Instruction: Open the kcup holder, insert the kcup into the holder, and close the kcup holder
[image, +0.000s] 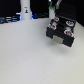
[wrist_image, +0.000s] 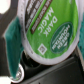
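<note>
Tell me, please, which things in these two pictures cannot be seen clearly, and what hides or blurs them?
1. Gripper, wrist view: the white pod with a green lid fills the frame, hiding part of the fingers; the grip cannot be confirmed.
2. Gripper, exterior view: cut off by the top edge and blurred.
3. Black boxy drawer unit, exterior view: blurred.
4. Lid text: partly cropped.

Setting: we log a lab-style robot test station. Evidence: bare white bench (image: 30, 60), dark backdrop, a white bottle-like post (image: 25, 12) well apart from the tool (image: 56, 11).
</note>
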